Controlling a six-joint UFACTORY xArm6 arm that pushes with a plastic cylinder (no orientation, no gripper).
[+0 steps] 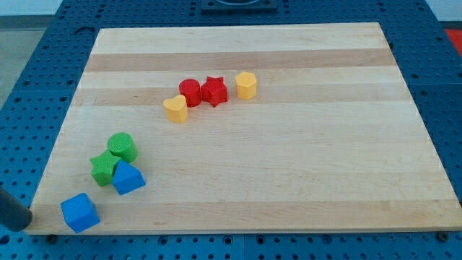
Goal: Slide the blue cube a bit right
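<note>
The blue cube (79,212) sits near the bottom left corner of the wooden board (289,180). My tip (27,219) shows as a dark rod end at the view's bottom left, just off the board's left edge. It is to the left of the blue cube and apart from it. The rest of the rod is cut off by the view's left edge.
Up and right of the cube are a blue wedge-like block (128,178), a green star (106,167) and a green cylinder (122,146), clustered together. Further up are a yellow heart-like block (175,109), a red cylinder (190,92), a red star (214,91) and a yellow hexagonal block (246,84).
</note>
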